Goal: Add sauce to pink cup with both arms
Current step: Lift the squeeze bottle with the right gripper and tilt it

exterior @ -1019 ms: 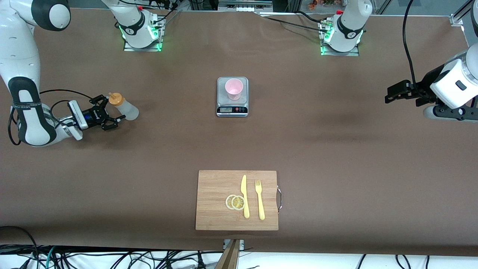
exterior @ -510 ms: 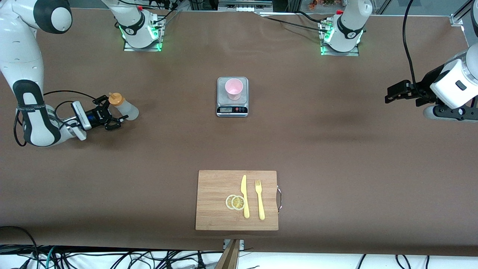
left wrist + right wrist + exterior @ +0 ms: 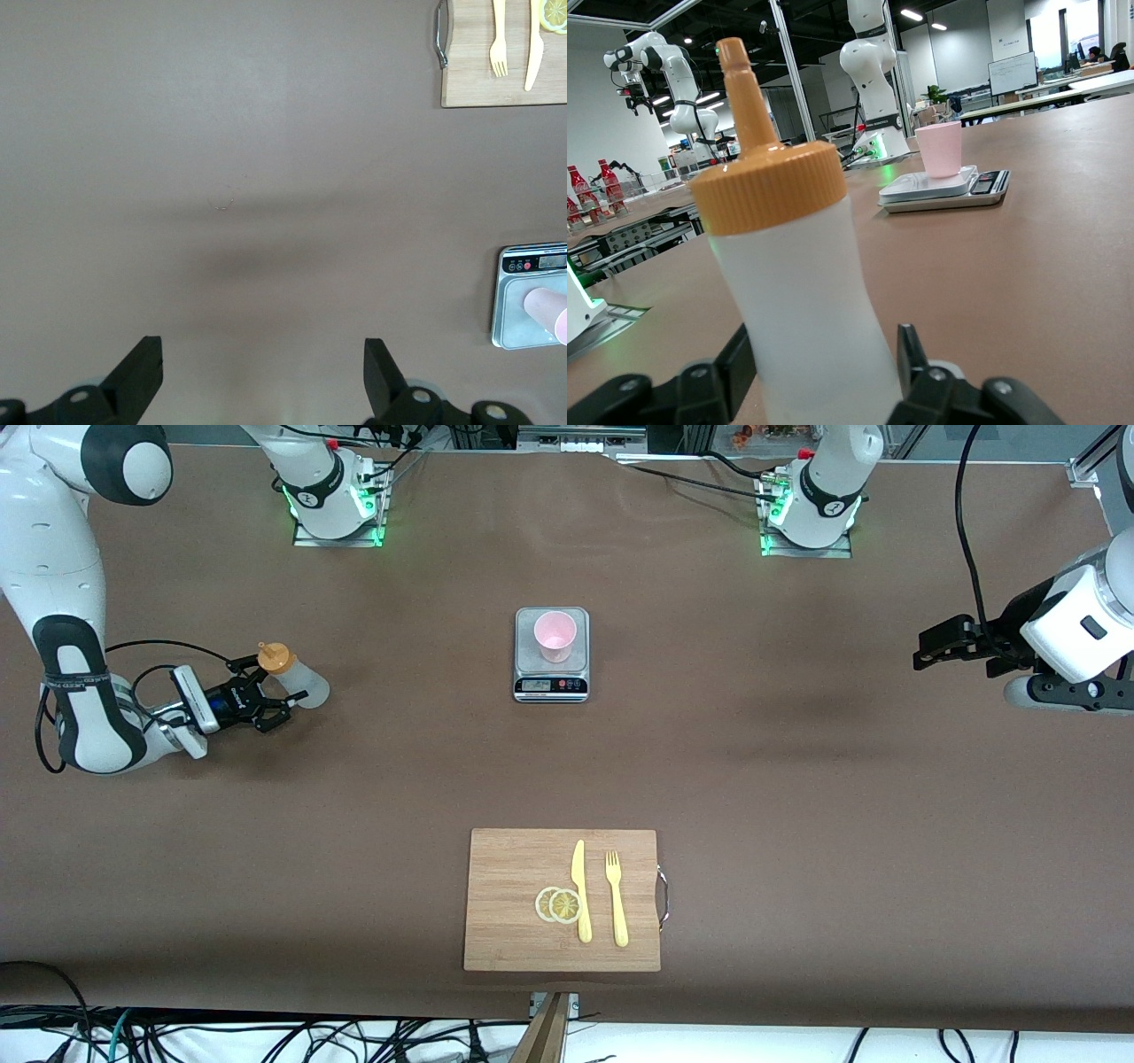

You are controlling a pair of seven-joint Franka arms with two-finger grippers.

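The sauce bottle (image 3: 299, 683), translucent white with an orange nozzle cap, stands on the table toward the right arm's end. My right gripper (image 3: 269, 689) is closing, with one finger on each side of the bottle's body; in the right wrist view the bottle (image 3: 797, 266) fills the space between the fingers (image 3: 741, 354), with a slim gap at one of them. The pink cup (image 3: 555, 636) stands upright on a small scale (image 3: 551, 684) at mid-table and also shows in the right wrist view (image 3: 939, 149). My left gripper (image 3: 920, 655) is open and empty, waiting in the air over the left arm's end of the table.
A wooden cutting board (image 3: 509, 868) lies near the front camera's edge, carrying a yellow knife (image 3: 580, 890), a yellow fork (image 3: 616, 899) and two lemon slices (image 3: 558, 904). The scale (image 3: 530, 266) and cup (image 3: 547, 310) show at the left wrist view's edge.
My right gripper has begun to close around the sauce bottle; its fingers still stand on either side of the body. The left arm has not moved.
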